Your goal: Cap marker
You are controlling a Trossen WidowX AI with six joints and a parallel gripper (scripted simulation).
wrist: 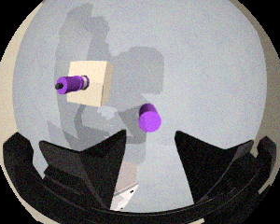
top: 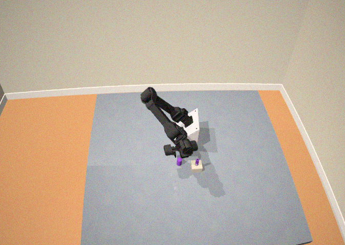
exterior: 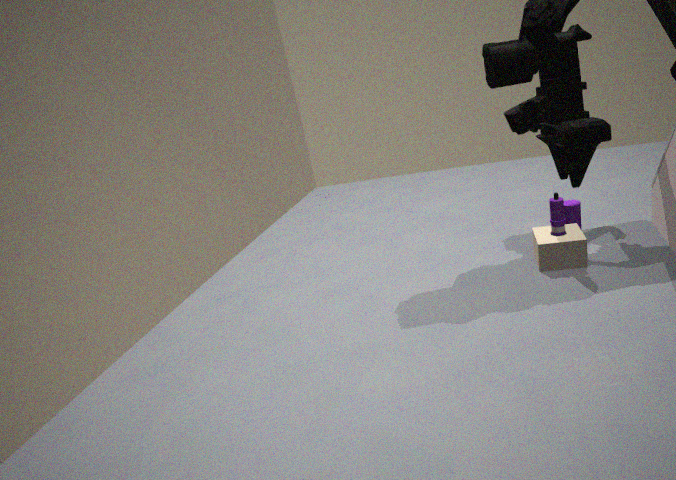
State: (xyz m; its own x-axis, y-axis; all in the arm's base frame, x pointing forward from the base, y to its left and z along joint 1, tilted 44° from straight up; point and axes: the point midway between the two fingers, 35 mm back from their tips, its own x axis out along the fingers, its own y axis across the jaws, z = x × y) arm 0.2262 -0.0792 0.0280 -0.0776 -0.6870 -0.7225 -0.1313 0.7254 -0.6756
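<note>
My black parallel-jaw gripper (exterior: 575, 180) hangs above the loose purple cylindrical cap (wrist: 149, 118) — jaws half spread, pinching nothing — marker (wrist: 72, 84) left.

Purple cap (top: 179, 162), purple marker (top: 197, 162) with black tip, beige holder block (top: 196, 167). Black arm (top: 161, 114) and gripper (exterior: 575, 180). Grey-blue mat (top: 149, 187), orange floor (top: 28, 161), white pedestal (top: 193, 124), beige walls (top: 149, 40).
</note>
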